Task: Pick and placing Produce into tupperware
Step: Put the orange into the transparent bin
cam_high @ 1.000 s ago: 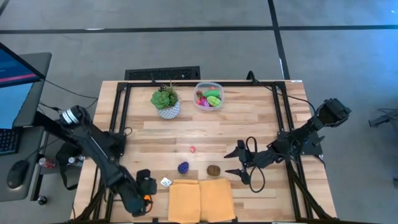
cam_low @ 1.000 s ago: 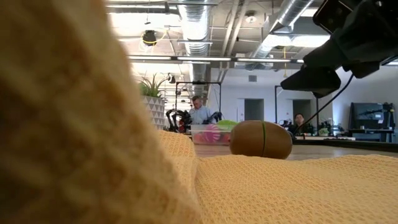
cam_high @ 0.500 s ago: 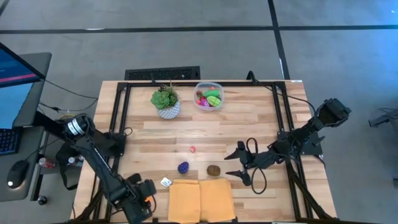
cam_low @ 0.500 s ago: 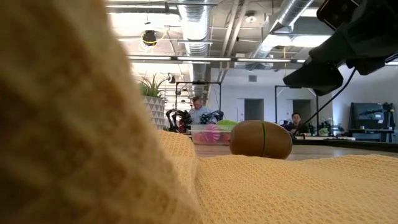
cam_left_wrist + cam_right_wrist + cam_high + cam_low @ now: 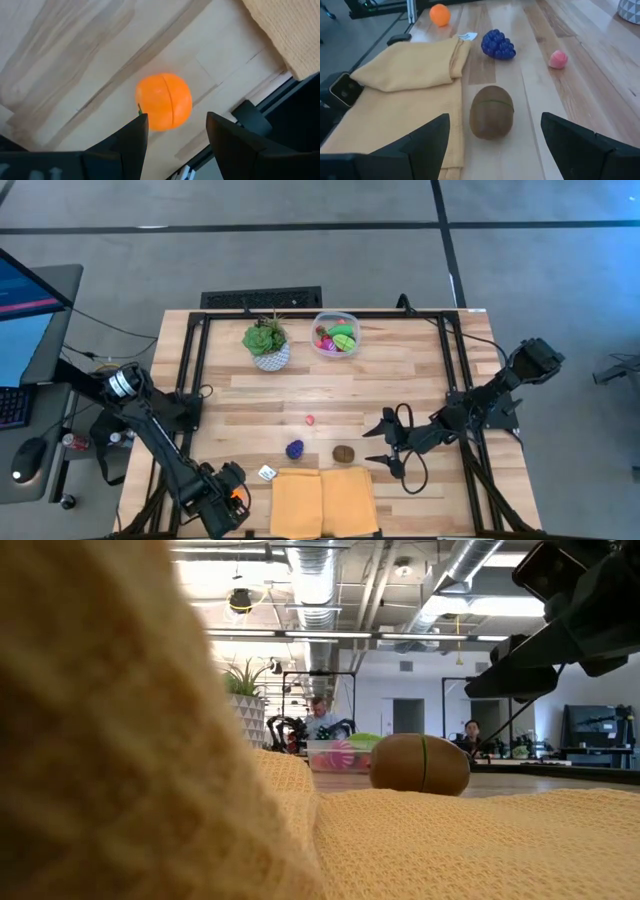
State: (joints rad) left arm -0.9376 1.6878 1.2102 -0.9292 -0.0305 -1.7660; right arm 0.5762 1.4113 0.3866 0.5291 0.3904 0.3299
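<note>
The left gripper (image 5: 172,132) has its two dark fingers (image 5: 127,145) spread apart with nothing between them, poised over an orange toy fruit (image 5: 164,101) that lies on the bare wood of the table (image 5: 65,65), apart from both fingertips. In the high view this gripper (image 5: 225,498) sits at the lower left of the frame, by the table's near edge, just left of a yellow cloth (image 5: 323,500).

The right gripper (image 5: 495,135) is open wide and empty, its fingers (image 5: 427,137) framing a brown kiwi (image 5: 492,111) that rests against the cloth's edge without touching either finger. Beyond the kiwi lie purple grapes (image 5: 498,45) and a small pink fruit (image 5: 558,59), well apart from each other. In the high view the right gripper (image 5: 384,443) is right of centre, with the kiwi (image 5: 343,452) just to its left.

The clear container (image 5: 336,335) stands in the upper middle of the high view, holding green, pink and red pieces, beside a potted plant (image 5: 266,344) on its left.
</note>
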